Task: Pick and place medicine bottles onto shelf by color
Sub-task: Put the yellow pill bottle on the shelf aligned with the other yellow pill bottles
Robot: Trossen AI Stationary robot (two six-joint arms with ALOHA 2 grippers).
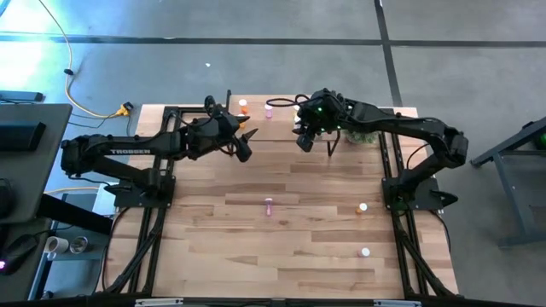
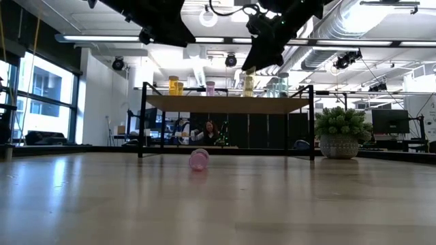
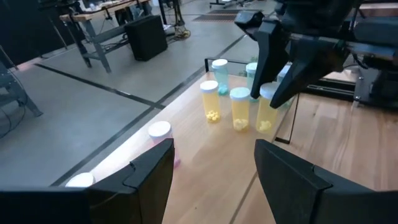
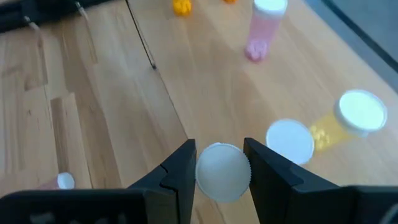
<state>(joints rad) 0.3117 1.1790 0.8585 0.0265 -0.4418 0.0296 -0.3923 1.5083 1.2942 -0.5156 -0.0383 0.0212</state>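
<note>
My right hand (image 4: pixel 219 163) clamped on a yellow bottle (image 4: pixel 222 172) over the shelf (image 1: pixel 281 128), top centre of the high view.

Fingers grip it just under the white cap, beside two yellow bottles (image 3: pixel 239 109) already standing there. Risk as I see it: those neighbours are close, so opening the fingers could knock one over, or the bottle could tip when I let go. My left hand (image 3: pixel 214 171) hangs open and empty at the shelf's left end near a pink bottle (image 3: pixel 160 132). More bottles on the desk (image 1: pixel 213 247): a pink one (image 1: pixel 270 205) lying mid-frame, others (image 1: pixel 364 251) at lower right. My bottle's base looks to be resting on the board; the fingers don't hide it. Green bottles mostly behind my right arm.
</note>
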